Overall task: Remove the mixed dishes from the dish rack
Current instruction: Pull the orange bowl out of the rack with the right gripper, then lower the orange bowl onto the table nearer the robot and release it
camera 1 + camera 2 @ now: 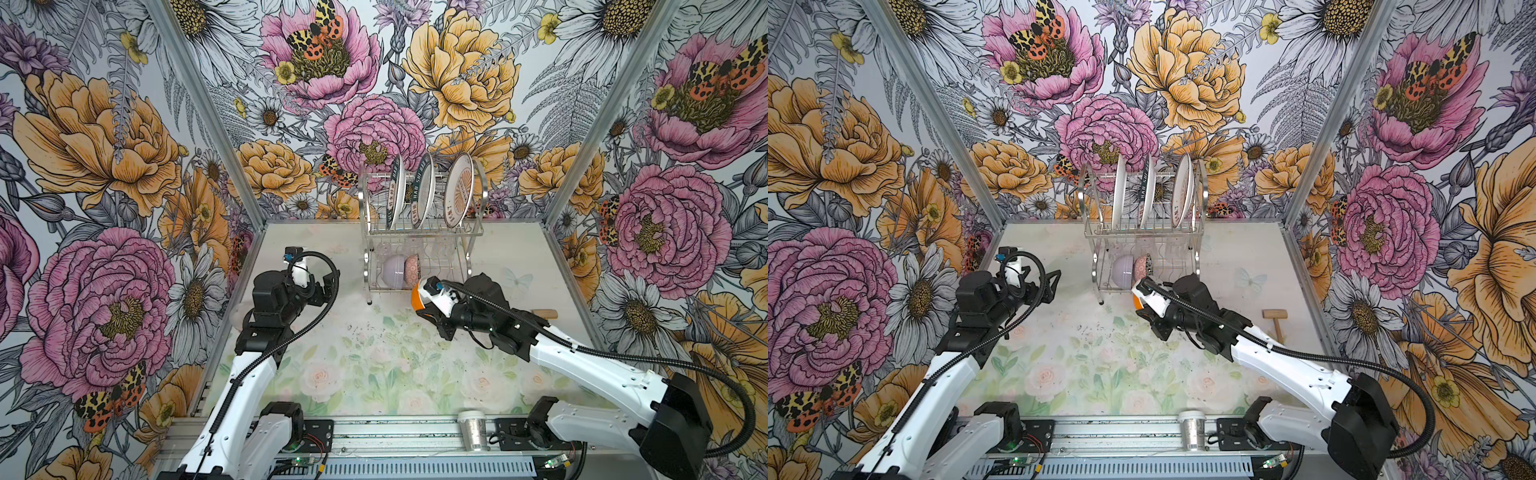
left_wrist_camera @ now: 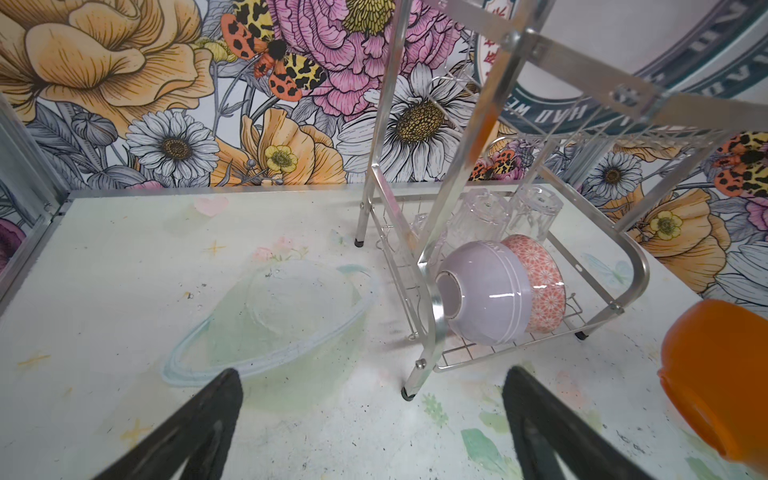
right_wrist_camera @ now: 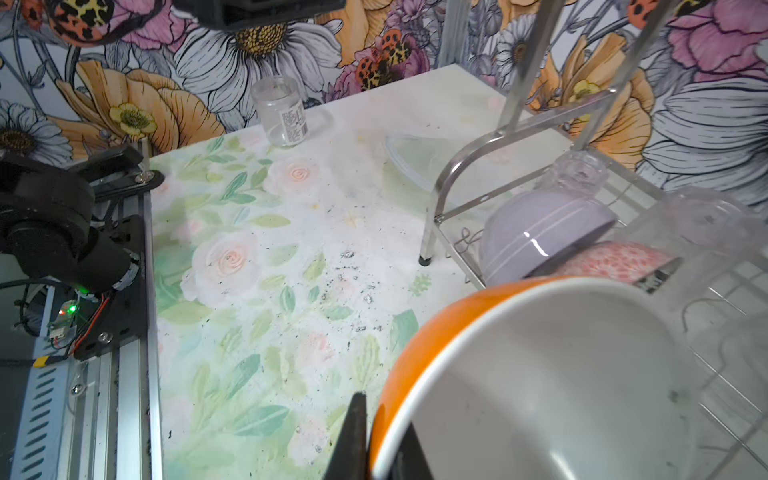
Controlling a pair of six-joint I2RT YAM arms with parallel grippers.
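Note:
The dish rack [image 1: 424, 233] [image 1: 1144, 233] stands at the back of the table. Three plates [image 1: 459, 189] stand on edge in its upper tier. On the lower tier a lavender bowl [image 2: 486, 291] lies on its side against a floral bowl [image 2: 540, 282], with clear glasses [image 2: 478, 216] behind them. My right gripper [image 3: 382, 440] is shut on the rim of an orange bowl [image 3: 540, 374] [image 1: 417, 300], held just in front of the rack's lower tier. My left gripper [image 2: 374, 415] [image 1: 326, 286] hovers open over the table to the left of the rack, nothing between its fingers.
A ringed round shape is printed on the table top left of the rack. A clear jar [image 3: 282, 112] stands near the left wall. A silver cup [image 1: 473, 430] sits on the front rail. A wooden mallet [image 1: 1276, 320] lies at the right.

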